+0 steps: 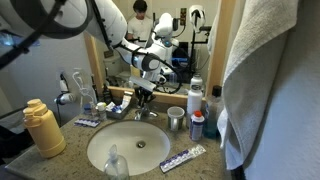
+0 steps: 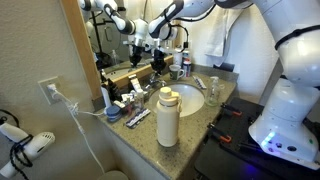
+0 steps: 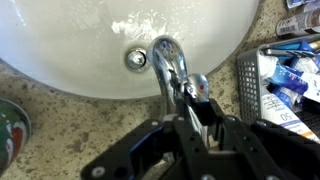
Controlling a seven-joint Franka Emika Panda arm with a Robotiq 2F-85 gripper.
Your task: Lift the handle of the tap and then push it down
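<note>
The tap [image 3: 165, 58] is a small chrome faucet at the rim of the white basin [image 3: 80, 50], its spout curving over the drain. Its handle [image 3: 197, 88], a short chrome lever with a red-dotted end, runs back between my black fingers. My gripper [image 3: 198, 112] is directly over the tap and closed around the lever. In both exterior views the gripper [image 1: 144, 93] [image 2: 157, 62] hangs at the back of the basin, over the tap [image 1: 141, 113]. The tap is visible in the exterior view that looks along the counter.
A green patterned mug stands to the tap's right. A yellow bottle [image 1: 42, 128] [image 2: 167, 115] stands on the granite counter, with a toothpaste tube [image 1: 183, 158] at the basin's front. A towel [image 1: 275, 70] hangs close by. A mesh caddy [image 3: 275, 85] holds toiletries.
</note>
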